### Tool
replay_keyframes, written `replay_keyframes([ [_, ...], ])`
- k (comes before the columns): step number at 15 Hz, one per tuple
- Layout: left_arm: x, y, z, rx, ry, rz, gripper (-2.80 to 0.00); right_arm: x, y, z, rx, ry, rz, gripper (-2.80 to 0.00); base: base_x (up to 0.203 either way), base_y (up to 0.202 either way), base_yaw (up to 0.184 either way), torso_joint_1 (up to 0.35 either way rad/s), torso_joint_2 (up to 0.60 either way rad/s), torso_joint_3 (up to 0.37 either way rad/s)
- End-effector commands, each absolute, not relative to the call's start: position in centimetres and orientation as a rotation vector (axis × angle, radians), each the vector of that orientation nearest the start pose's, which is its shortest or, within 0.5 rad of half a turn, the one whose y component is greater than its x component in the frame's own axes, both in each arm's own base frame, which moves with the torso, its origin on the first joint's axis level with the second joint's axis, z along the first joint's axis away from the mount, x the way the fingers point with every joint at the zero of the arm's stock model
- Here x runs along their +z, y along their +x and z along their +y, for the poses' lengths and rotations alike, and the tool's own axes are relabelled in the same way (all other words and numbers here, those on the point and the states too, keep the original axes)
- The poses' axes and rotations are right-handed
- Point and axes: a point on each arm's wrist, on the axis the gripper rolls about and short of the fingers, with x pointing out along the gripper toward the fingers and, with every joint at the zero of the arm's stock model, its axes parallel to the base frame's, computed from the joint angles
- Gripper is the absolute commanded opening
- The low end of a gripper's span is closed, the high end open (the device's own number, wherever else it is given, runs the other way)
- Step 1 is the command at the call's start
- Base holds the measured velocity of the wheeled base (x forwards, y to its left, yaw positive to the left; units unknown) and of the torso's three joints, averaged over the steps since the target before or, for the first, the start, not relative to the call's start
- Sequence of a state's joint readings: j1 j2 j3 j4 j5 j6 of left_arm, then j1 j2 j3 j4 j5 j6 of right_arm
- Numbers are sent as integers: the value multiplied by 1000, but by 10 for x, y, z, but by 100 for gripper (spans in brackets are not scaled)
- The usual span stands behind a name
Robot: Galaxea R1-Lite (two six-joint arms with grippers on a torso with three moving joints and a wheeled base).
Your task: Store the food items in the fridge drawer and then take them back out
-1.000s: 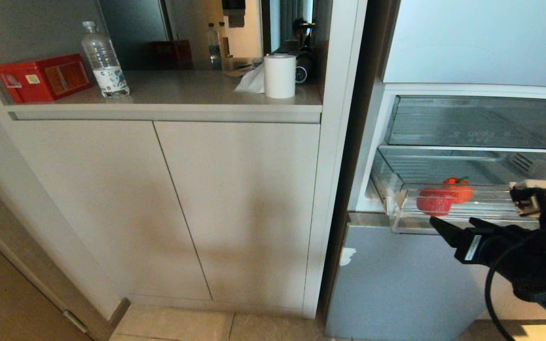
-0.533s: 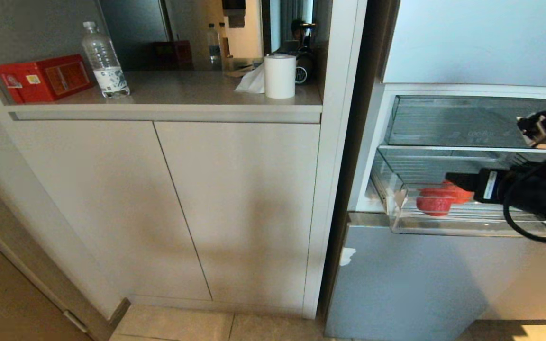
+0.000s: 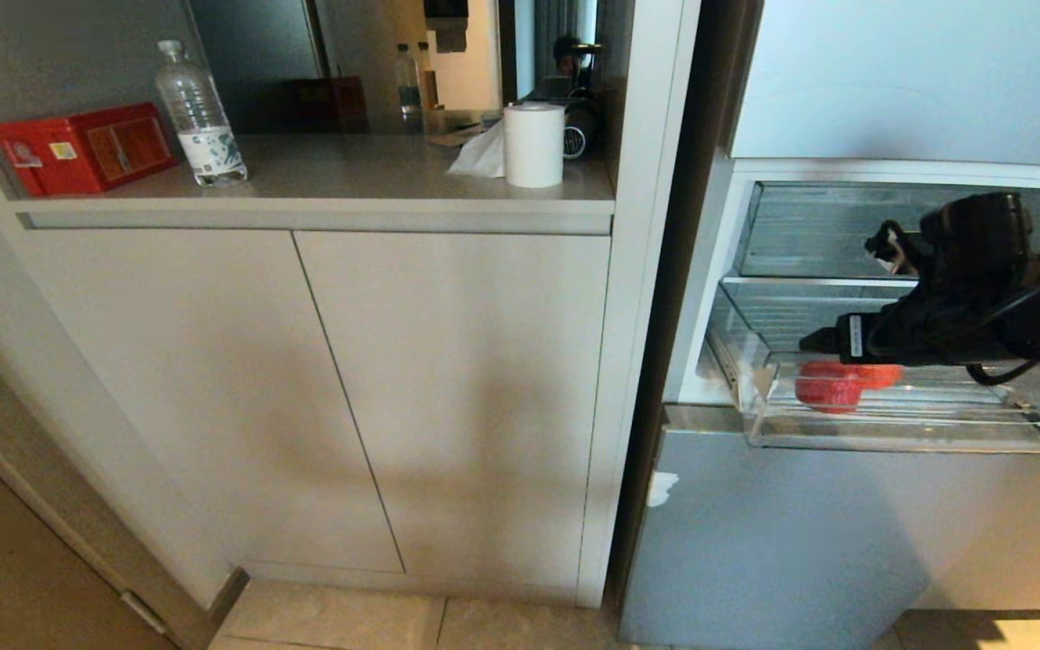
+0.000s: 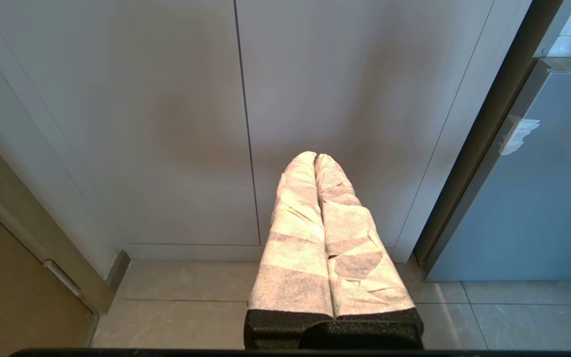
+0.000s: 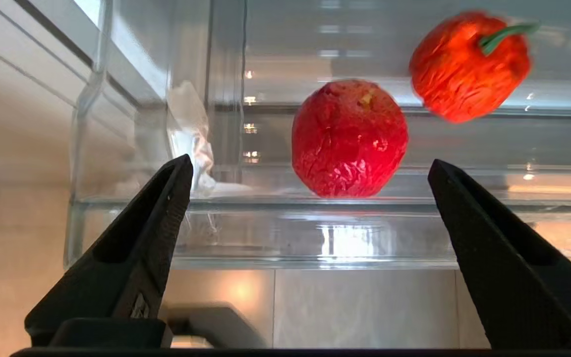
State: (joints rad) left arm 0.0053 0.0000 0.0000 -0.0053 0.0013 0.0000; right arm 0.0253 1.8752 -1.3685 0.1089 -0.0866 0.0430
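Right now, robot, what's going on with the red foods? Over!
Right tool open, empty, above the drawer. Left tool shut, parked low. Round fruit and stemmed piece inside the drawer. Nothing blocking.

We see red box [image 3: 82, 149] at left end of grey counter [image 3: 348, 171], water bottle [image 3: 199, 116] upright just beside it. We note white paper roll [image 3: 533, 144] further right, crumpled tissue [image 3: 481, 155] touching its base. Two beige cabinet doors [image 3: 321, 397] below counter (shut, thin seam between). Silver-blue fridge panel [image 3: 773, 542] carries torn white sticker [image 3: 661, 488]. Tiled floor [image 3: 376, 623] beneath.
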Motion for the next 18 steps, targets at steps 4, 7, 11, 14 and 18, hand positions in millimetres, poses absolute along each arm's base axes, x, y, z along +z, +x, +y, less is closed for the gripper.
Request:
replay_keyframes([
  [4, 76, -23, 0, 7, 0, -5, -280, 196, 360, 1, -70, 15, 826, 0, 0, 0, 0, 0, 0, 0],
  [7, 76, -23, 0, 8, 0, -5, -280, 217, 332, -5, -2, 80, 864, 0, 0, 0, 0, 0, 0, 0],
  [11, 76, -23, 0, 7, 0, -3, -280, 223, 335, -9, -12, 94, 838, 0, 0, 0, 0, 0, 0, 0],
  [14, 76, -23, 0, 8, 0, -5, -280, 231, 340, -9, -17, 96, 805, 0, 0, 0, 0, 0, 0, 0],
  [18, 76, -23, 0, 6, 0, -3, -280, 246, 343, -10, -25, 106, 749, 0, 0, 0, 0, 0, 0, 0],
])
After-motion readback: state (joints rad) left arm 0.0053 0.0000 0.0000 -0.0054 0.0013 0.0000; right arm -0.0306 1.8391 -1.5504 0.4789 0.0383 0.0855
